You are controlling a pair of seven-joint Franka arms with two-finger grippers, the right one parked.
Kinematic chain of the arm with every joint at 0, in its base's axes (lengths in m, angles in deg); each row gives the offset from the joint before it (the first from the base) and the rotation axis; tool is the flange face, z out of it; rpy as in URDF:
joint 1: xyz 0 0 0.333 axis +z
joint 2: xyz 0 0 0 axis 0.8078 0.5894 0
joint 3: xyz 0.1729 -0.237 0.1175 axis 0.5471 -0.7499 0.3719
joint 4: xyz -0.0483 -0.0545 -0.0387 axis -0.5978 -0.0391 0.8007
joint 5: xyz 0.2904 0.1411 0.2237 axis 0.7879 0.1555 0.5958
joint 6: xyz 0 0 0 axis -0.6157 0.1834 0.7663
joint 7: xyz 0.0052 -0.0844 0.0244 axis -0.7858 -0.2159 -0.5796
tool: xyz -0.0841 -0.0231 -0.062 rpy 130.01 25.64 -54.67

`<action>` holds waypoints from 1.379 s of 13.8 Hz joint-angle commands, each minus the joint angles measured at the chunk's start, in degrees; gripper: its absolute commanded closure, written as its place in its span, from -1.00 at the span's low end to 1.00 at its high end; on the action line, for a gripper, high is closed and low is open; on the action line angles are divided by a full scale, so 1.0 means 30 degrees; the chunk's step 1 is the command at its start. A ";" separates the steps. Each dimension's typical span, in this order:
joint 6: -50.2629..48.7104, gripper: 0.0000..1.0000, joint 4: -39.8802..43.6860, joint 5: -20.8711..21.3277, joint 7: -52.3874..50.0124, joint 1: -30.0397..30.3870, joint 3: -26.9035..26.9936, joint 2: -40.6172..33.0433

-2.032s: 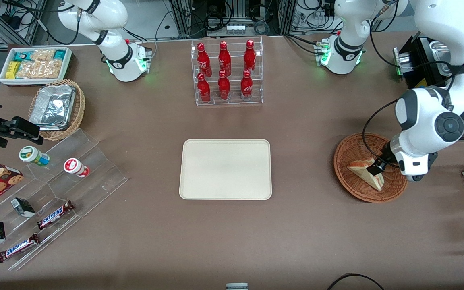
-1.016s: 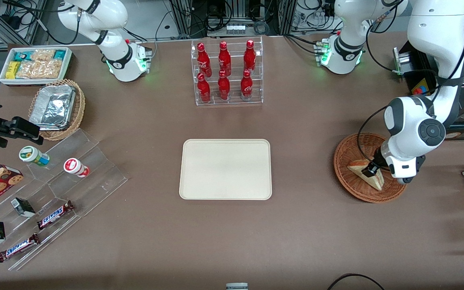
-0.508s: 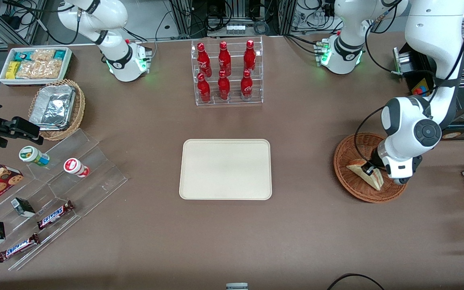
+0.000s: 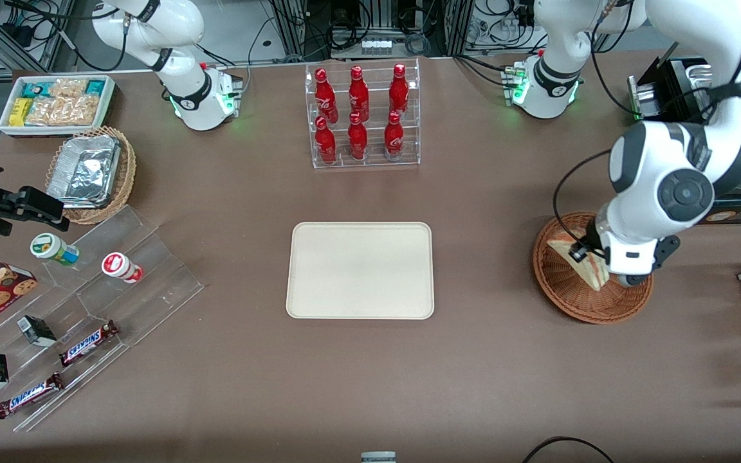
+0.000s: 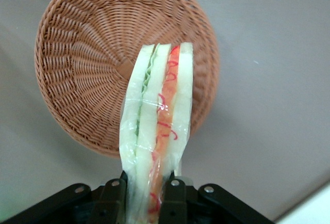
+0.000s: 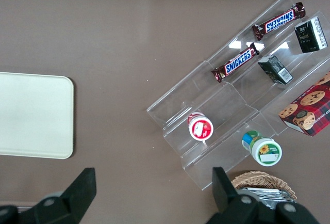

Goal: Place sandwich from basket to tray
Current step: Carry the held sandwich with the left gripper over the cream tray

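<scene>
My left gripper is shut on the sandwich, a plastic-wrapped white-bread wedge with red-orange and green filling, and holds it lifted above the round reddish-brown wicker basket. In the left wrist view the sandwich hangs between the two black fingers with the empty basket below it. The cream-beige tray lies flat at the table's middle, toward the parked arm's end from the basket, with nothing on it. Its edge also shows in the right wrist view.
A clear rack of red cola bottles stands farther from the front camera than the tray. A clear stepped stand with candy bars and cups, a tan basket with foil container and a white snack bin lie toward the parked arm's end.
The gripper closed on the sandwich in the basket and has lifted it up; the sandwich now hangs clear of the basket floor.
</scene>
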 commanded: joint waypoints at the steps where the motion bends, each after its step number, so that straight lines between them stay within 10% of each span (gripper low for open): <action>1: -0.0531 0.52 0.0691 0.0274 -0.0410 -0.1603 0.0070 -0.0359; 19: 0.5589 0.42 0.5763 -0.0400 -0.0176 -1.0104 0.0011 0.8047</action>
